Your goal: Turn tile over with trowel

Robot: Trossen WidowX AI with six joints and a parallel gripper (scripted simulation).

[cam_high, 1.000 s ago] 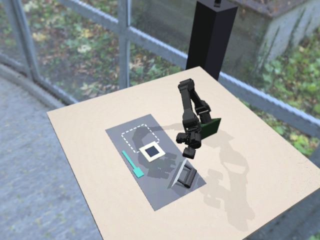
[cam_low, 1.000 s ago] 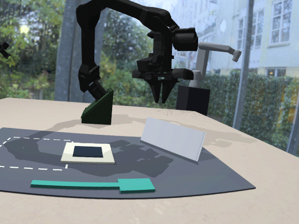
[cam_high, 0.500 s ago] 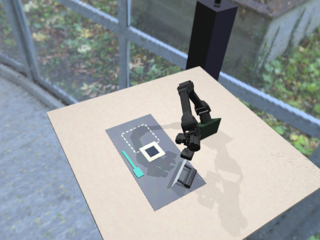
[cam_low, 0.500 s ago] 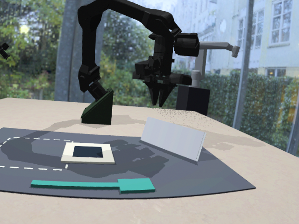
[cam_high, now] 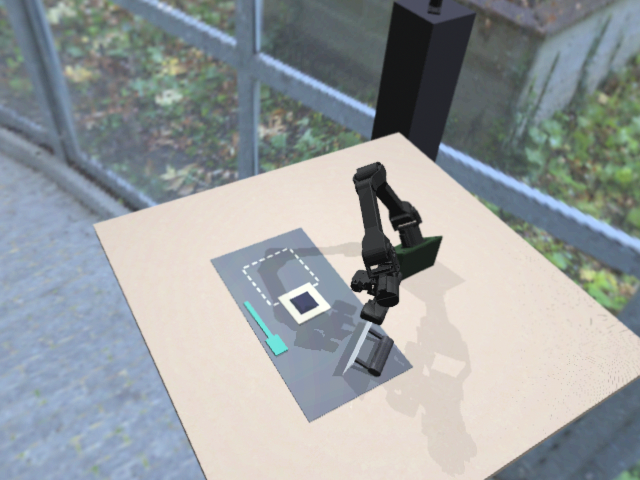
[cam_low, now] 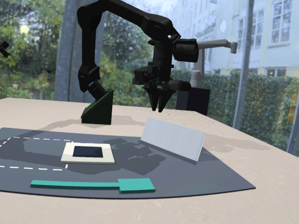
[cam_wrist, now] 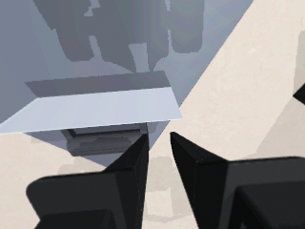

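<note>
The small trowel, a pale grey plate (cam_high: 357, 347) (cam_low: 172, 138) (cam_wrist: 105, 111) with a dark bar handle (cam_high: 381, 356) (cam_wrist: 105, 144), stands tilted on its edge on the mat (cam_high: 320, 397) (cam_low: 217, 178). My gripper (cam_low: 156, 111) (cam_wrist: 158, 137) is slightly open and empty, pointing down above and just behind the plate in the exterior view. In the wrist view the left fingertip appears near the handle's end. Whether it touches is unclear. The cream tile (cam_high: 303, 302) (cam_low: 88, 151) lies flat, dark square up, overlapping one side of the dashed outline (cam_high: 288, 249) (cam_low: 57, 169).
A teal flat tool (cam_high: 277, 344) (cam_low: 136, 185) lies along the mat's edge, beside the tile. The arm's green base block (cam_high: 421, 256) (cam_low: 101, 108) stands on the table (cam_high: 170, 248) behind the mat. A dark pedestal (cam_high: 413, 77) (cam_low: 197, 101) stands beyond the table.
</note>
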